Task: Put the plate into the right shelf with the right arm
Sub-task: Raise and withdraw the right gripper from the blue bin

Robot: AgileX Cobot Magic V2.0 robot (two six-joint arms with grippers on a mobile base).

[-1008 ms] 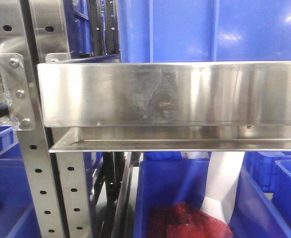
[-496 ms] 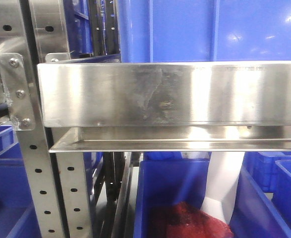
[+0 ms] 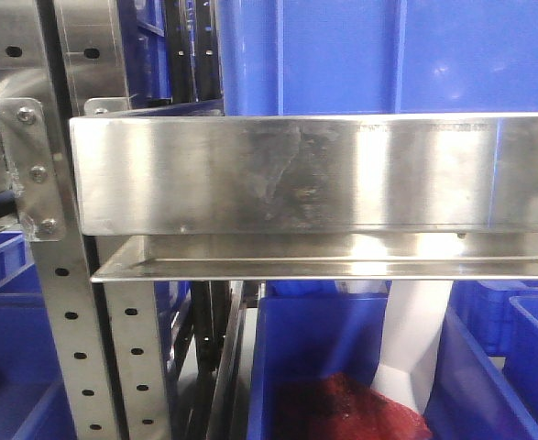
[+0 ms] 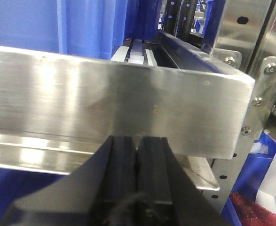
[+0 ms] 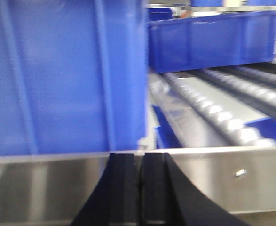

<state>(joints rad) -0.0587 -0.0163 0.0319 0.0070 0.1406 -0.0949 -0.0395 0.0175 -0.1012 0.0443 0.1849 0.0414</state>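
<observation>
The plate shows in no view. The right shelf's broad steel front rail (image 3: 305, 170) fills the front-facing view, with a big blue bin (image 3: 388, 55) standing above it. My right gripper (image 5: 141, 154) is shut with nothing between its black fingers, its tips level with the top edge of that shelf's rail (image 5: 222, 179) and just below a blue bin (image 5: 58, 75). That view is blurred. My left gripper (image 4: 138, 137) is also shut and empty, its tips close to the underside of a steel rail (image 4: 105, 103).
Perforated uprights (image 3: 67, 321) stand at the left. Below the rail, a blue bin (image 3: 314, 339) holds something red (image 3: 342, 408) and a white object (image 3: 415, 339). Roller tracks (image 5: 213, 108) run back to another blue bin (image 5: 208, 40).
Only the reflections on the rail's right part have shifted a little; the shelf and bins stand as before.
</observation>
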